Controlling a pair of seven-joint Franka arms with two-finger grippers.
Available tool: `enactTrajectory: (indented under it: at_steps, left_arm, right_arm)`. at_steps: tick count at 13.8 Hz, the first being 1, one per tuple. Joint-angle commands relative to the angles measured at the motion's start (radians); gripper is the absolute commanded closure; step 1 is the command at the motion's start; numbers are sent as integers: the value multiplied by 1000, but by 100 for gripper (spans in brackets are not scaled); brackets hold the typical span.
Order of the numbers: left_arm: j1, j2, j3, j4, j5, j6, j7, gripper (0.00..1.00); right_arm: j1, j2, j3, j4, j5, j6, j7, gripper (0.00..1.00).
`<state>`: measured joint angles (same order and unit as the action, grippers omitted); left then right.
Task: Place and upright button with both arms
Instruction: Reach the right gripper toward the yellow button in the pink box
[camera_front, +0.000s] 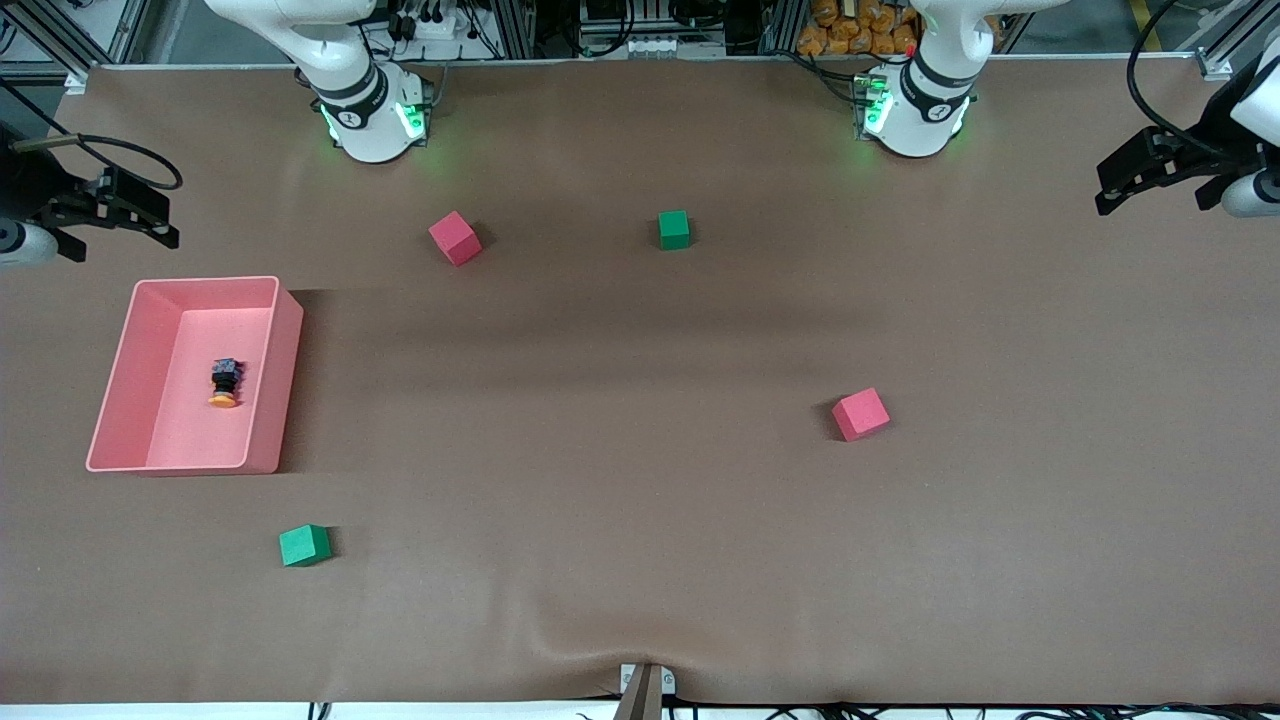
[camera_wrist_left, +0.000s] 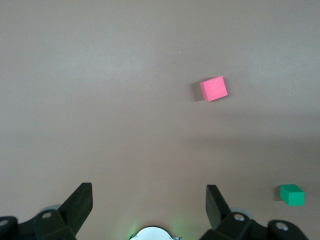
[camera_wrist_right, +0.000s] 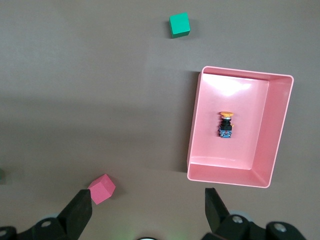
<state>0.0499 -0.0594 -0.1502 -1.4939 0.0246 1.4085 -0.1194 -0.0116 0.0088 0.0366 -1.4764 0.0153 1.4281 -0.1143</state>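
Lying on its side on the floor of the pink bin (camera_front: 268, 385), the button (camera_front: 225, 382) shows its orange cap pointing toward the front camera and its black body pointing toward the robots' bases. The bin sits on the brown surface (camera_front: 620, 480) at the right arm's end.

The right tool (camera_wrist_right: 149, 212) hangs high over that end of the surface, released, its two black fingers (camera_wrist_right: 80, 212) spread wide with nothing between them; its wrist view looks straight down on the bin and the button inside. The left tool (camera_wrist_left: 149, 207) hangs high over the left arm's end, likewise released and empty, fingers (camera_wrist_left: 79, 205) wide apart. Both arms wait, drawn back to the edges of the front view.

Four foam cubes lie scattered on the surface, well apart from one another. A red cube (camera_front: 455, 238) and a green cube (camera_front: 674, 229) lie near the robots' bases. A second red cube (camera_front: 860, 414) lies toward the left arm's end, nearer to the front camera. A second green cube (camera_front: 304, 545) lies nearer to the front camera than the bin, close to its corner.
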Motion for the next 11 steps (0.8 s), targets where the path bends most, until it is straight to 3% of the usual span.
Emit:
enactTrajectory:
  at_steps: [1,8,11]
  left_arm:
    - [2,1,-3,20,-18,-23,12,0]
    - [2,3,-3,20,-12,-23,3,0]
    - [-2,6,-6,17,-6,-23,7,0]
  right_arm:
    - [1,14,0,28,-12,-18,-5,0]
    - [-42,37,-4,22,-21,-17,-12,0]
    - [-54,115,-4,25,-108,-6,-15,0]
